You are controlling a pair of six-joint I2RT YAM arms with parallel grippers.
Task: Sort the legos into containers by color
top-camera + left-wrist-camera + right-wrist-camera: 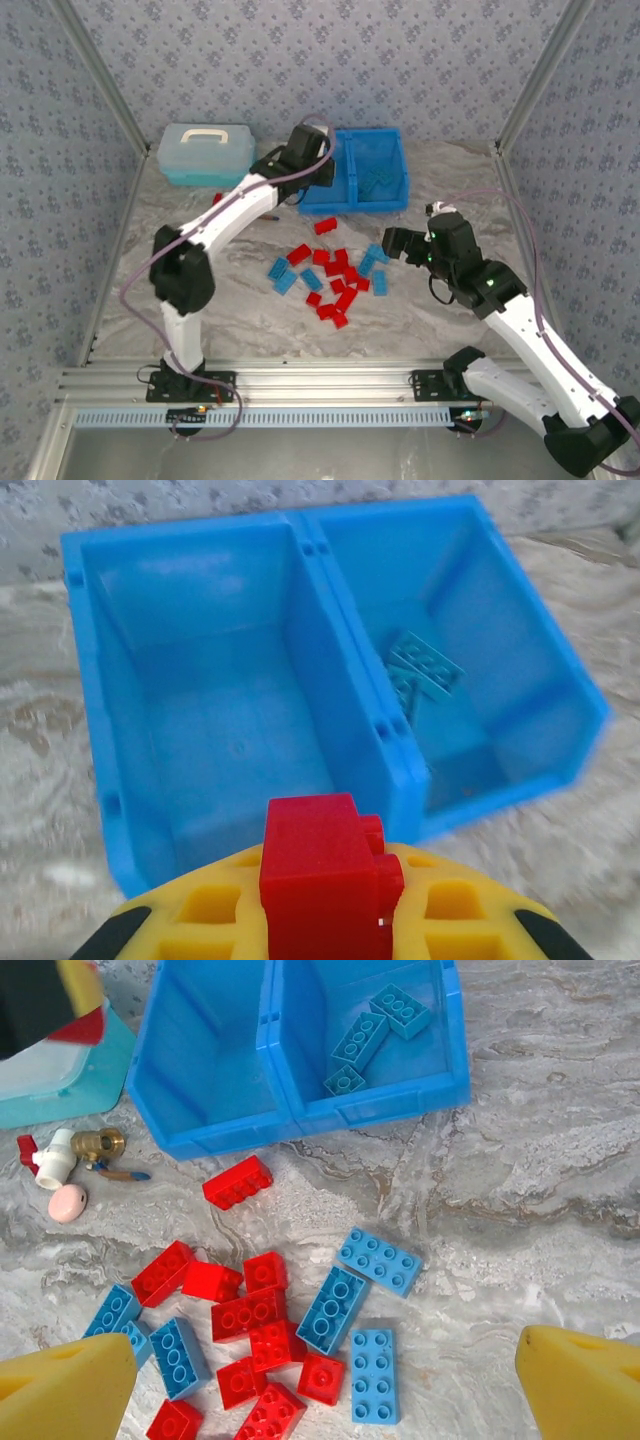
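My left gripper [330,905] is shut on a red lego [322,865] between its yellow fingers. It hangs at the near edge of the blue bin [345,630], over the left compartment [235,720], which is empty. The right compartment holds three blue legos [362,1038]. In the top view the left gripper [316,172] sits at the bin's [372,205] left side. My right gripper [325,1400] is open above the loose pile of red and blue legos [270,1325] on the table, with nothing between its fingertips [60,1392]. The top view shows this gripper [405,245] just right of the pile [335,272].
A pale-blue lidded case [205,150] stands left of the bin. A small red-and-white valve [50,1155] and a pink disc [68,1202] lie in front of the case. One red lego [238,1182] lies apart, close to the bin's front wall.
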